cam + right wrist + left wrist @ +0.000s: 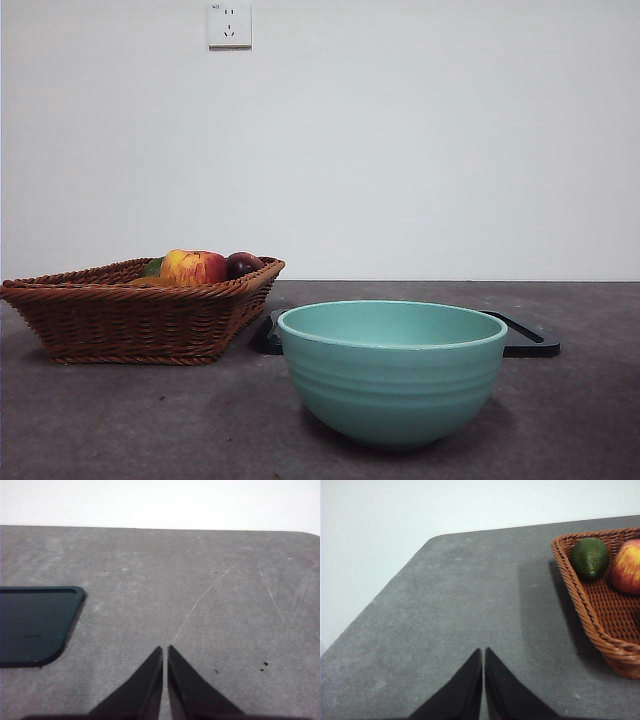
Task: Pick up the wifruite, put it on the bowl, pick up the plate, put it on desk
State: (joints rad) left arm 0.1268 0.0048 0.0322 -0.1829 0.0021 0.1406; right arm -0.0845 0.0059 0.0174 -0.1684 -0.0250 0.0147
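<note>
Left end effector (483,651): jaws pressed together, empty, above bare desk (445,605) beside the wicker basket (600,615). Right end effector (165,648): likewise closed, empty, near the black plate (35,625). Top of the wifruite in sight; low in the basket at left, in front of the apple (193,267). Spread the left jaws first, descend from above clear of the woven rim, grip across the fruit's short side, then carry right to the mint-green bowl (392,385).

Front camera low, level, near bowl (392,370); wrist cameras angled at desk (470,605) (basket (600,610) shared).
</note>
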